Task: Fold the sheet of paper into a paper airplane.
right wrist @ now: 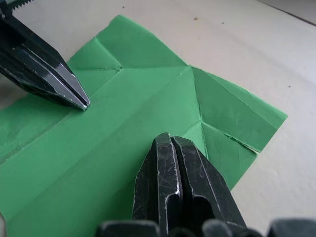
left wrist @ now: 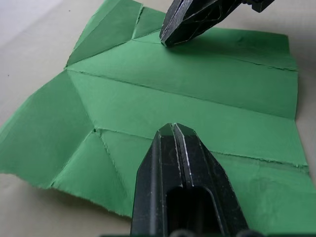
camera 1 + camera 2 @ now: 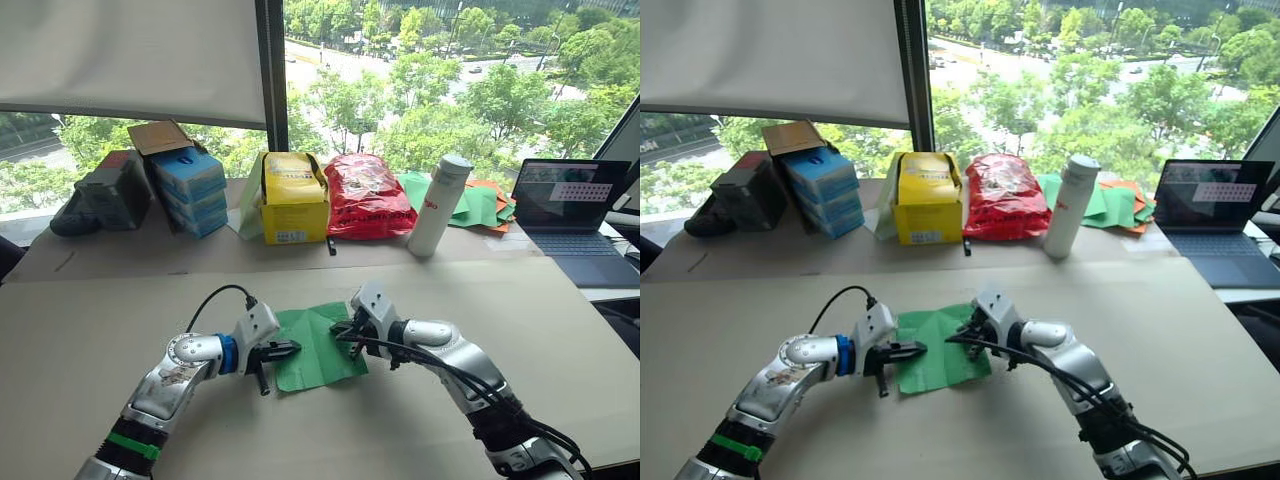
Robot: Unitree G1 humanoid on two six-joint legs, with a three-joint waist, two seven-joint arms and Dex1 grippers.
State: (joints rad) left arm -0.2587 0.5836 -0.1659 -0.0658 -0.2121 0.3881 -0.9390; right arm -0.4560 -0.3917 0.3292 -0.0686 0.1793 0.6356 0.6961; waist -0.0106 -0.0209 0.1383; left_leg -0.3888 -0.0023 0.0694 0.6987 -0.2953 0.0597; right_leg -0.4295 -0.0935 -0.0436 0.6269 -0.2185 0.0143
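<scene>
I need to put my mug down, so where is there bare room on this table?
The beige tabletop is bare on both sides of the creased green sheet of paper and in front of it. Both shut grippers, left gripper and right gripper, press on that sheet. The back edge is crowded, from the blue boxes to the laptop.

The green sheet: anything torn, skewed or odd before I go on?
The sheet of paper lies open and creased. Its edge nearest the left gripper looks ragged, as if roughly torn. Both grippers, the right gripper too, are shut with tips on it.
</scene>
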